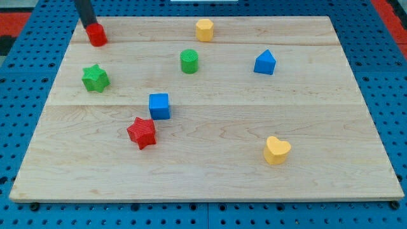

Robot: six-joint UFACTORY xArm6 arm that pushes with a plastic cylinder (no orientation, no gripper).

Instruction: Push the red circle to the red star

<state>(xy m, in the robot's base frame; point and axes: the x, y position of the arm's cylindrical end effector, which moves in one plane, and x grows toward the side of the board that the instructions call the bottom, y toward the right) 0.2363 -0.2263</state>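
Red circle (96,35) at worktop (210,172) top-left corner, touching my tip (89,25) on its upper-left side. Red star (142,132) well apart, toward view's bottom. No pincer: holds nothing.

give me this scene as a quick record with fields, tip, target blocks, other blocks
tip: my tip at the view's top left, touching the top of the red circle
goal: red star, below and to the right of the red circle
in between: green star, blue cube
others: green cylinder, yellow hexagon, blue block, yellow heart
surface: wooden board
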